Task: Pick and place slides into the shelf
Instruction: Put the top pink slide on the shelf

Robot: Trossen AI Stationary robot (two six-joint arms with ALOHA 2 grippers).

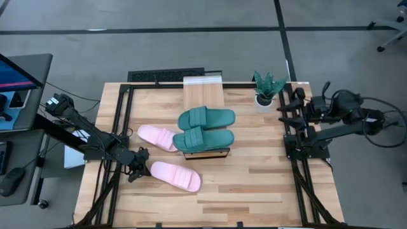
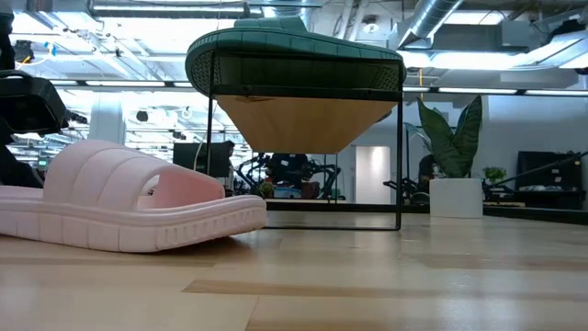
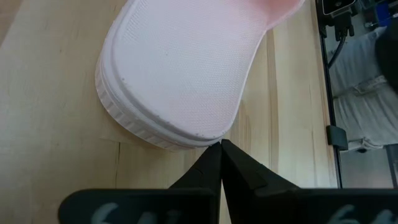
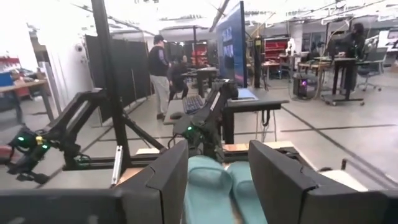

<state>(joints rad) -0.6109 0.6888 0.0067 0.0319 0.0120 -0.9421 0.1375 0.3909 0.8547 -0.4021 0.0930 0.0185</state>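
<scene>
With the left tool (image 1: 141,166) pinched shut and empty against the heel of the near pink slide (image 1: 176,176), lower middle of the overhead frame on the bench (image 1: 254,191), it may shove rather than grip it, while the right tool (image 1: 284,109) moves part open at the right edge.

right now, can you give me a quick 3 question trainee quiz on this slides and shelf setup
1. True or false: both dark teal-green foam slides lie on top of the narrow wood-topped black-framed shelf.
2. How many light pink foam slides lie on the wood-plank tabletop? A) one B) two C) three
3. Fill in: the left gripper, jaws ____, sits at the end of the nearer pink slide, while the right gripper moves near the small potted plant with jaws open.

Key: 1 true; 2 B; 3 shut
</scene>
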